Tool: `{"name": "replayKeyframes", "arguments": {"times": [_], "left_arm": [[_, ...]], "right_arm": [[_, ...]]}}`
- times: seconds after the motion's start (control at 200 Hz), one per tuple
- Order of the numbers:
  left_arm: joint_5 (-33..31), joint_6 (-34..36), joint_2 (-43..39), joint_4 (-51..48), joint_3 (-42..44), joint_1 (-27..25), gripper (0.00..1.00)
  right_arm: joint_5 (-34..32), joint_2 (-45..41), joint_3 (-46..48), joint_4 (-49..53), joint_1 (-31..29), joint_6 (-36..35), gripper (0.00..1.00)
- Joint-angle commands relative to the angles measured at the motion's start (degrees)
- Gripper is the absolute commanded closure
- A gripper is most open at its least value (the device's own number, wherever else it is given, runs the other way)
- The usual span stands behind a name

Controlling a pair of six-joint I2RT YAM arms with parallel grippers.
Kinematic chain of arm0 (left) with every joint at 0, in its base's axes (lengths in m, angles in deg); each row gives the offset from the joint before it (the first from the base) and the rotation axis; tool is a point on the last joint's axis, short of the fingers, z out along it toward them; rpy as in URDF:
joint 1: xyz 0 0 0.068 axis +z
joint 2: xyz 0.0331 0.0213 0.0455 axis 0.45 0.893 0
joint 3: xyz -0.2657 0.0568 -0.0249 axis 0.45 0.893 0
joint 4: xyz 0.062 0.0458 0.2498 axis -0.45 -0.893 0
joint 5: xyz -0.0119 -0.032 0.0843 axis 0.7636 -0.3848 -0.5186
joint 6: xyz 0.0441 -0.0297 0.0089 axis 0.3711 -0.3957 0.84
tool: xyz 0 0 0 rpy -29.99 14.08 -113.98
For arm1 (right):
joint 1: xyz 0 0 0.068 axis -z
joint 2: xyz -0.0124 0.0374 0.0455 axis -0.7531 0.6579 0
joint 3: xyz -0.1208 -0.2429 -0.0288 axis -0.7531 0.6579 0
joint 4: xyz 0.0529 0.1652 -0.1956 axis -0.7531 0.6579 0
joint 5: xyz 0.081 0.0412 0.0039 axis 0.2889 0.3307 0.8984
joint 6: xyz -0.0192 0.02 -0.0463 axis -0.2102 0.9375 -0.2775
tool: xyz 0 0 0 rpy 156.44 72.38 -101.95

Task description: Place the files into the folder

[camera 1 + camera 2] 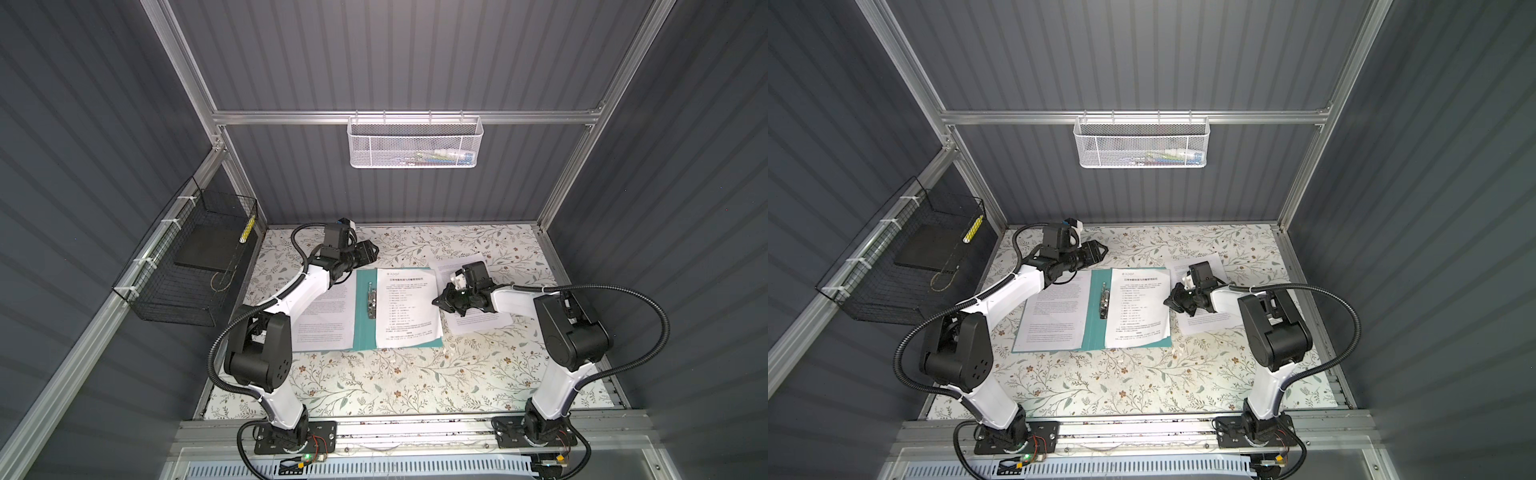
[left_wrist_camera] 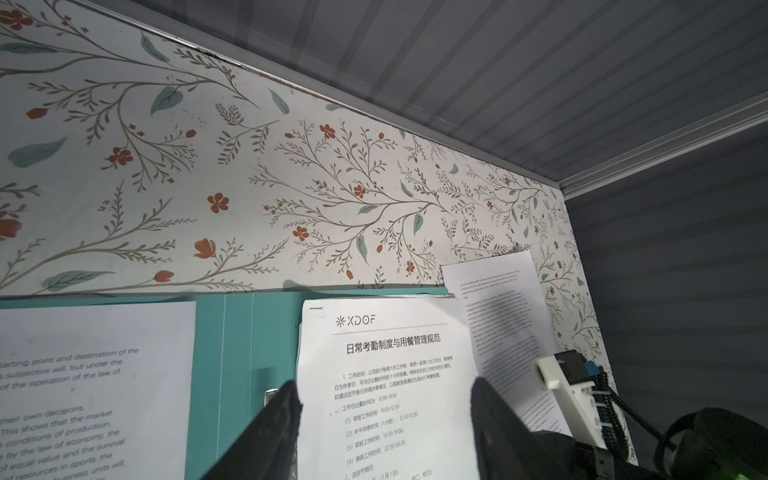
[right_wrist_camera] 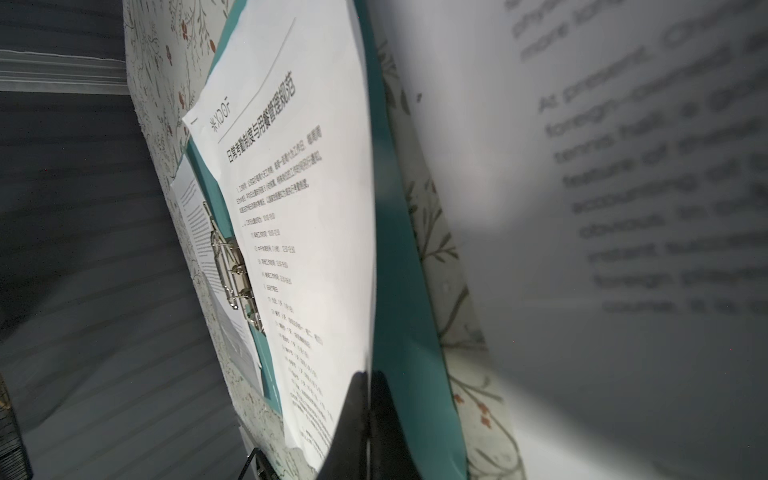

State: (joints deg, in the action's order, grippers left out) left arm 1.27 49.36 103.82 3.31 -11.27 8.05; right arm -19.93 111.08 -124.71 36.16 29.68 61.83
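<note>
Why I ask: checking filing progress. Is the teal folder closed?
No, in a top view the teal folder lies open flat, its silver clip bar exposed.

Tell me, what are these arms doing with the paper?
Two robot arms are filing paper into a teal folder lying open on the table. A left sheet and a right sheet lie on its halves; a third sheet lies beside it. The right gripper is shut on the right sheet's edge, apparently pinching it; the left gripper hangs open beyond the folder, empty.
</note>
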Motion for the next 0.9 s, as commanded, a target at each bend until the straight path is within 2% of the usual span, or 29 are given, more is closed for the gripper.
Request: {"name": "replayKeyframes", "arguments": {"times": [0.0,0.38,0.585,0.896], "left_arm": [[1.25,0.66,0.62,0.45,-0.24,-0.22,0.34],[0.6,1.19,0.99,-0.38,-0.3,-0.23,0.34],[0.77,1.27,1.52,-0.69,-0.83,-0.25,0.34],[0.14,1.34,0.3,-0.79,-0.32,-0.24,0.35]], "right_arm": [[-2.04,1.06,-1.3,2.66,-0.3,-2.79,1.0],[1.97,6.89,-4.65,-0.88,-1.62,-0.27,1.0],[3.28,3.25,-4.25,-2.15,-1.55,1.12,1.0],[7.17,-2.87,-8.58,-2.1,-1.67,3.67,1.0]]}}
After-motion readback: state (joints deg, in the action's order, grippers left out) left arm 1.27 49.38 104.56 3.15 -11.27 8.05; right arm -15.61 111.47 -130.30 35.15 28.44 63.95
